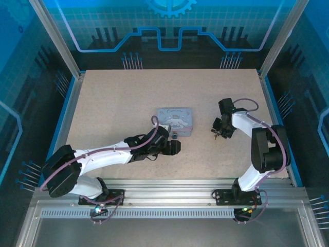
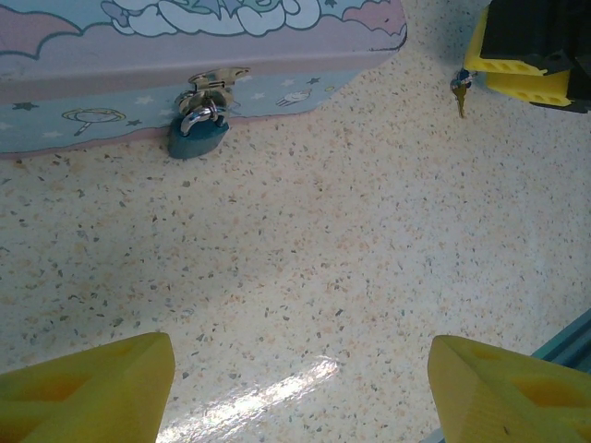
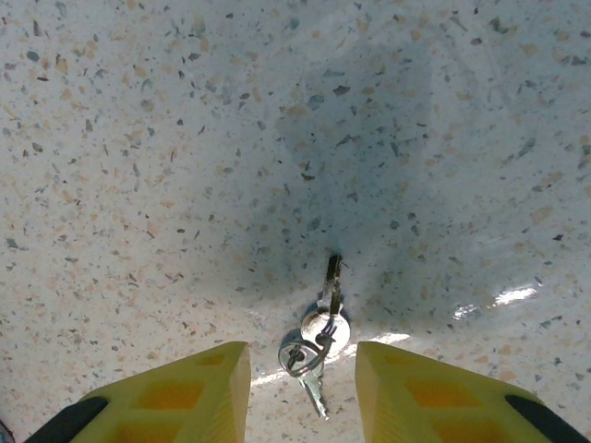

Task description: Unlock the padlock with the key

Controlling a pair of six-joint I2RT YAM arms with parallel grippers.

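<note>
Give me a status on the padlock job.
Done: nothing yet. The padlock looks shut on the tin hasp.
In hand: the right hand has a finger on either side of the key and its ring; whether it grips is unclear. The left hand hovers open near the padlock.
Left: carry the key over, insert it, turn it, free the shackle.

Under the left hand [image 2: 300, 392], the table [image 2: 323, 277] is a smooth, speckled stone-look sheet with a soft gloss that catches glare. Ahead of that hand, the padlock [image 2: 196, 138] has a blue painted metal body and a polished silver shackle [image 2: 194, 118]; the tin [image 2: 83, 88] behind is satin printed metal. Between the matt yellow plastic fingers [image 3: 175, 397] of the right hand [image 3: 302, 392], the key [image 3: 331, 277] is bright metal on a shiny ring [image 3: 297, 355].
</note>
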